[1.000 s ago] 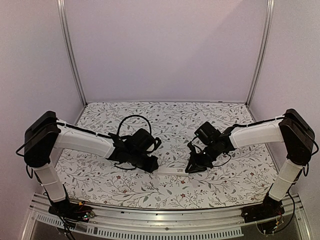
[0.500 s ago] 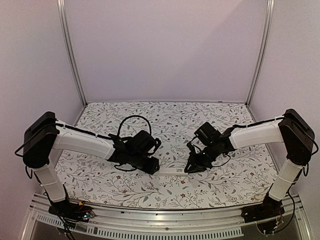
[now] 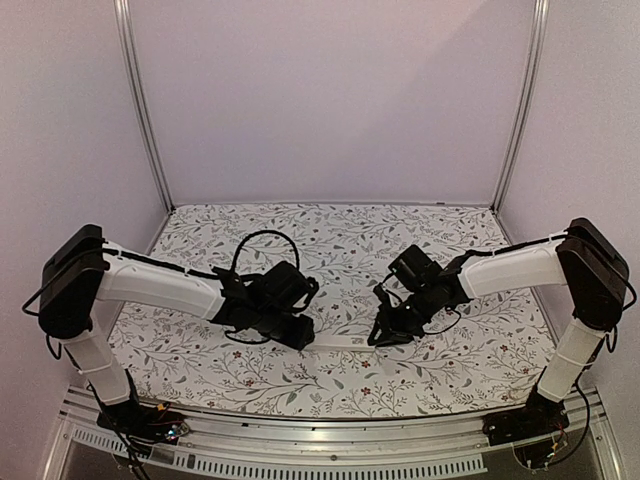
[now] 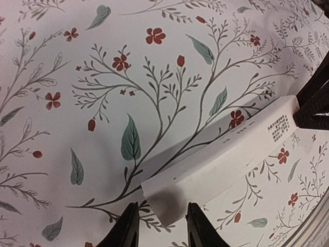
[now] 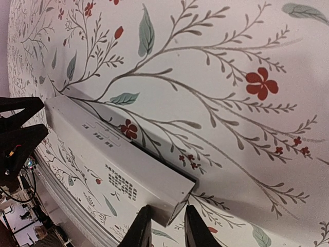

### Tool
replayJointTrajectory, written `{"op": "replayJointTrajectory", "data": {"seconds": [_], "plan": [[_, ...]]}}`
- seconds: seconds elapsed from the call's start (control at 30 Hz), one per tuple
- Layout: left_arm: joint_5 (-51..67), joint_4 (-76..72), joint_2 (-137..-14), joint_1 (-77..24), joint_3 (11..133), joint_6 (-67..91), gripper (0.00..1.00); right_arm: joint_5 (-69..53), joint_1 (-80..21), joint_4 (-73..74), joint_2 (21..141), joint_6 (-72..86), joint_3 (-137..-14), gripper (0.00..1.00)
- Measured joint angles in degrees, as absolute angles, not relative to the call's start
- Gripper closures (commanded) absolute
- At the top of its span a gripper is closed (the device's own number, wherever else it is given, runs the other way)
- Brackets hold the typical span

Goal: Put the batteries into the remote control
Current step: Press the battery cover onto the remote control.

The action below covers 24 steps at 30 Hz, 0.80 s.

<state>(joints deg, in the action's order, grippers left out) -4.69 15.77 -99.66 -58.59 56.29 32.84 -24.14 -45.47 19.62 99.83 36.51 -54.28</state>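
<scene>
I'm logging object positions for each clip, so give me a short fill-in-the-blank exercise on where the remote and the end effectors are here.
1. The slim white plastic remote control lies on the ___-patterned tablecloth.
2. It lies ___ the left end effector and the right end effector.
3. Both end effectors have ___ fingers.
4. No ___ are visible in any view.
Missing words: floral; between; black; batteries.

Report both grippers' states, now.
Left gripper: straddles one end of the remote control; whether it grips cannot be told.
Right gripper: straddles the other end; whether it grips cannot be told.
</scene>
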Motion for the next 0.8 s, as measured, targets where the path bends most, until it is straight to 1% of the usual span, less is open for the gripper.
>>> {"op": "replayJointTrajectory", "data": {"seconds": [0.13, 0.27, 0.4, 0.57, 0.8], "plan": [[-3.5, 15.7, -99.7, -59.0, 56.3, 33.3, 0.75, -24.2, -45.5, 19.6, 99.9, 36.5, -54.3, 0.79], [-3.2, 15.6, -100.1, -59.3, 56.3, 33.7, 0.78, -24.3, -45.5, 19.2, 99.9, 36.6, -54.3, 0.79], [-3.6, 15.6, -100.4, -59.4, 56.3, 33.7, 0.81, -24.7, -45.5, 18.4, 100.1, 36.7, -54.3, 0.84], [-3.8, 15.6, -100.5, -59.4, 56.3, 34.0, 0.84, -25.5, -45.3, 18.1, 100.1, 37.8, -54.1, 0.88], [-4.2, 16.8, -101.2, -59.5, 57.3, 34.1, 0.85, -27.7, -44.3, 16.4, 100.1, 39.7, -53.0, 0.88]]}}
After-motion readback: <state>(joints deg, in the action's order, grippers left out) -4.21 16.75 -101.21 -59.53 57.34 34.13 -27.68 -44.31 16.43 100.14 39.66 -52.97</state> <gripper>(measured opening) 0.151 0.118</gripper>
